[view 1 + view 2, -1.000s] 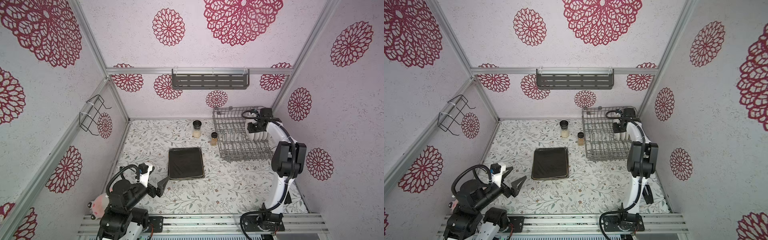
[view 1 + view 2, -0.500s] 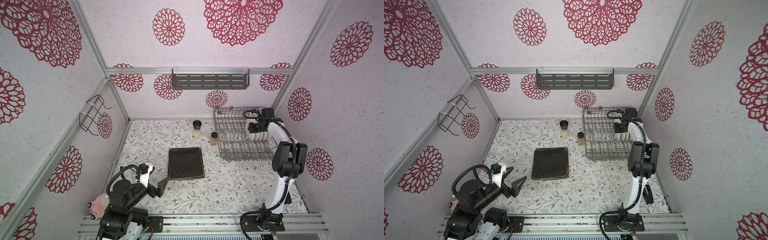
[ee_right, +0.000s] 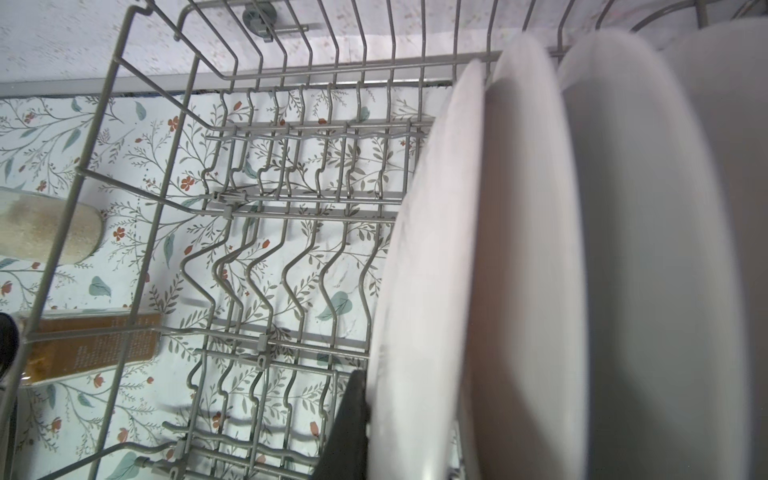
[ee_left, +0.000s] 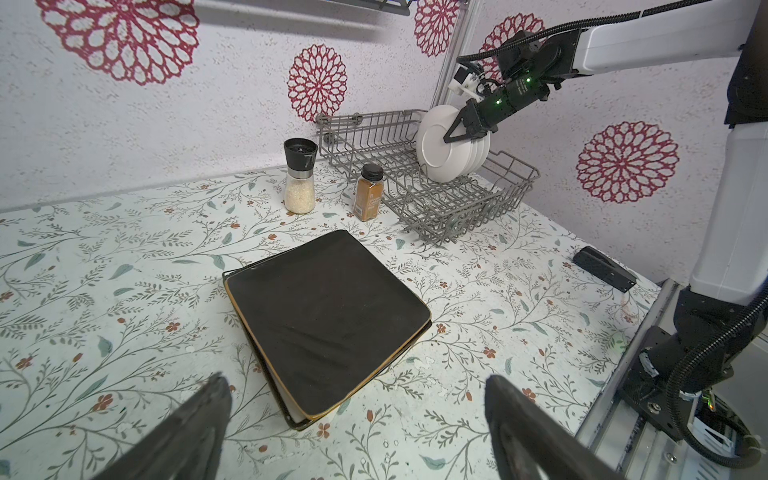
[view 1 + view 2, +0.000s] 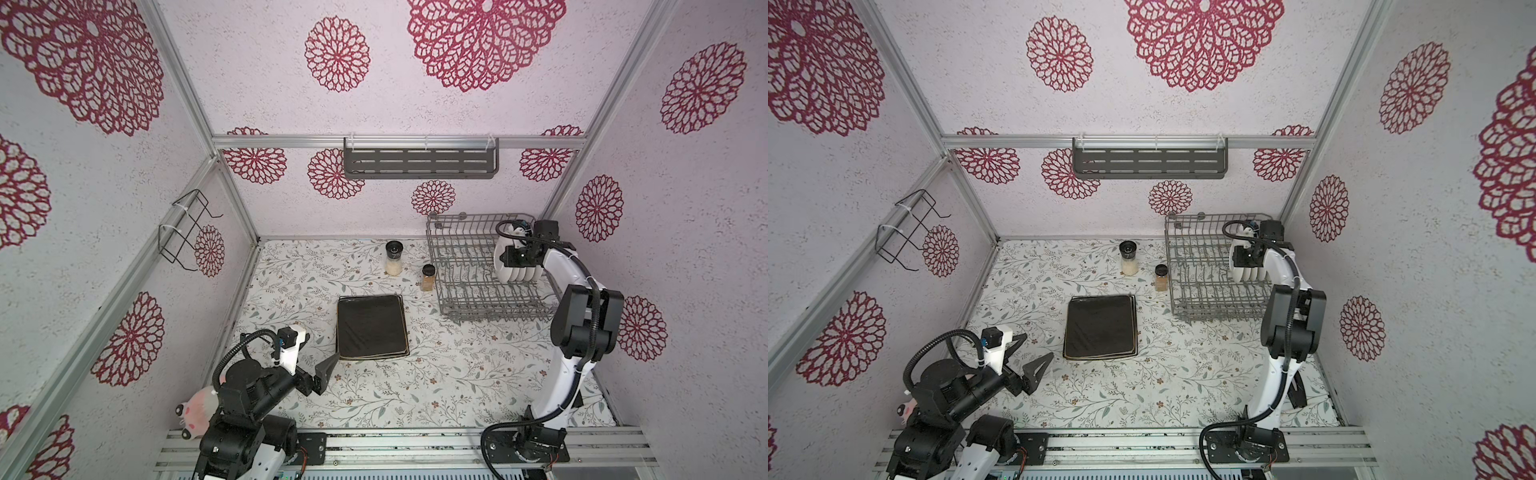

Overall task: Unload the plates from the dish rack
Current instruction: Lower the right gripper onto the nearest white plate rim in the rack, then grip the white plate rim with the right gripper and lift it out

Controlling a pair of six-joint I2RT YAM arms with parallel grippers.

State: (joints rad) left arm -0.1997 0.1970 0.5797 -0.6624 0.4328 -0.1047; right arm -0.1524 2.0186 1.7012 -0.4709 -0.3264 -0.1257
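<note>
Task partly done. Stacked square plates (image 5: 371, 326), black on top, lie flat mid-tabletop. Round white ceramic plates (image 4: 440, 158) stand on edge in the grey wire dish rack (image 5: 461, 266), far right, not yet unloaded. Right fingers (image 4: 461, 124) pinch the leftmost one's rim; left fingers (image 4: 511, 415) are spread, near left.

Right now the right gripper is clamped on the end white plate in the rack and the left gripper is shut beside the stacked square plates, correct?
The left gripper is open: the left wrist view shows it spread wide beside the stacked square plates. The right gripper is clamped on the end white plate in the rack.
</note>
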